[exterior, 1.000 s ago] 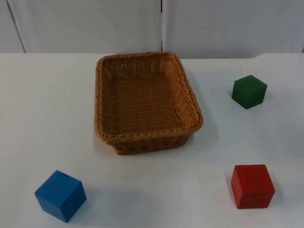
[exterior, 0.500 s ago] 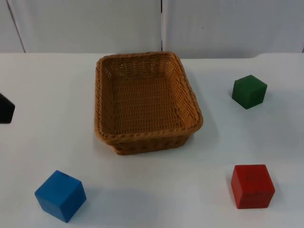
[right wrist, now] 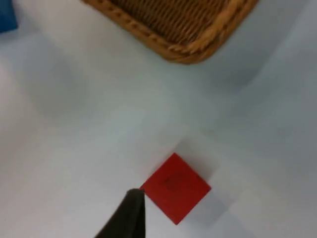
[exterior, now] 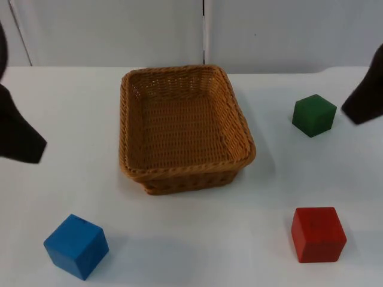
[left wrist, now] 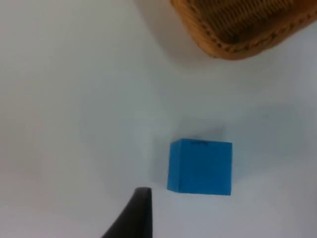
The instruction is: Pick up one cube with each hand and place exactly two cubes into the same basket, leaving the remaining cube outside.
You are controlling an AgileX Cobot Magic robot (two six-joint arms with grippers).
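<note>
Top view: one woven basket (exterior: 182, 128), empty, standing mid-table on the white table (exterior: 72, 107); one blue cube (exterior: 76, 246) near the front left, one red cube (exterior: 318, 234) near the front right, one green cube (exterior: 313, 115) to the right of the basket, all three outside it and well apart from one another. Left gripper (exterior: 18, 134) at the left edge above the table, holding nothing, well short of the blue cube; right gripper (exterior: 366, 89) at the right edge, just beside the green cube but not touching it; whether either pair of fingers is spread or pressed together cannot be told. Left wrist view: blue cube (left wrist: 200, 166) lying free on the table with one black fingertip (left wrist: 133, 213) near it, basket corner (left wrist: 247, 25) beyond; nothing stands between gripper and cube. Right wrist view: red cube (right wrist: 175, 188) set corner-on to the fingertip (right wrist: 129, 213), basket corner (right wrist: 183, 25) beyond, a sliver of the blue cube (right wrist: 7, 15) at the edge. Risks, as judged: the red cube's diagonal set could let the fingers close on its corners and twist or push it away; the right arm passing close by the green cube could nudge it; a third cube entering the basket would spoil the count.
</note>
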